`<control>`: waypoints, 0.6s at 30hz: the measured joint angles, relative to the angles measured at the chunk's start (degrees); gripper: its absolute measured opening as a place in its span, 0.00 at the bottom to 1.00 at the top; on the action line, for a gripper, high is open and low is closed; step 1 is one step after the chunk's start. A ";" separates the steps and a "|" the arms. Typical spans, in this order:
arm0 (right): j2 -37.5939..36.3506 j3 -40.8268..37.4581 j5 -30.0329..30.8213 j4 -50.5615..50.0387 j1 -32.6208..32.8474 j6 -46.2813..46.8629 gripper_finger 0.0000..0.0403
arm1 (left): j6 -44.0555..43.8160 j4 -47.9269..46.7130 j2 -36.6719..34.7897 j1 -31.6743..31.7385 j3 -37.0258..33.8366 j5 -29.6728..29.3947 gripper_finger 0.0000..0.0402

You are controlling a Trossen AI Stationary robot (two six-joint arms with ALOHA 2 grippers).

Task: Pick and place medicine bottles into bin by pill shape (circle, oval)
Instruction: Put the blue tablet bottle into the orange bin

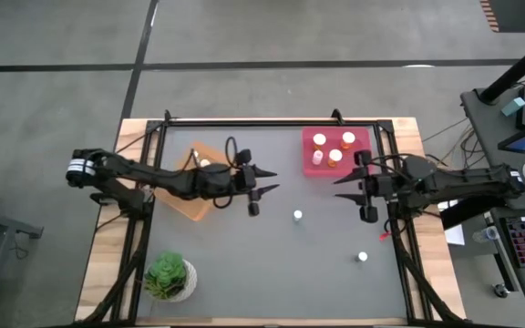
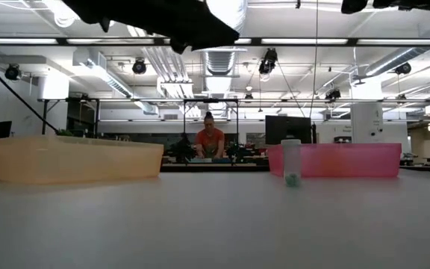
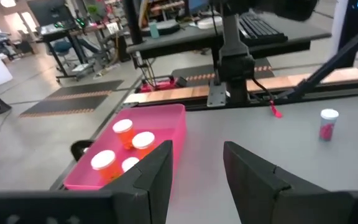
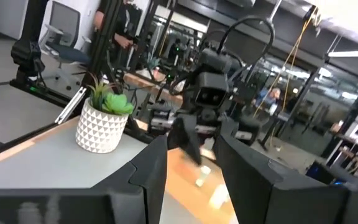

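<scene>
Pink bin (image 1: 336, 151) at 1 o'clock holds four bottles; left gripper (image 1: 264, 179) and right gripper (image 1: 347, 189) both released, empty, over desk (image 1: 272, 264).

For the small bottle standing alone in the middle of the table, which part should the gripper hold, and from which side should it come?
Best grip the bottle around its body, just under the white cap, coming straight down from above. It stands upright, nothing touches it, and the open left gripper is the nearer one.
</scene>
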 joint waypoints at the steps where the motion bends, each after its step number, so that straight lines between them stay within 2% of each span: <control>1: -0.35 -0.02 0.01 -0.03 0.00 -0.56 0.34 | -0.02 -0.76 0.78 -0.20 0.92 0.07 0.32; 4: -1.39 -0.07 -0.07 -0.25 -0.01 -2.20 0.34 | 0.00 -5.78 2.90 -0.80 4.35 0.11 0.32; 10: -4.08 -1.45 -0.07 -0.47 -0.04 -3.71 0.34 | -0.35 -22.68 6.57 -2.45 12.98 0.23 0.32; 18: -9.77 -3.96 0.08 -0.51 -0.04 -5.05 0.34 | -7.08 -40.57 10.16 -5.37 20.93 0.50 0.32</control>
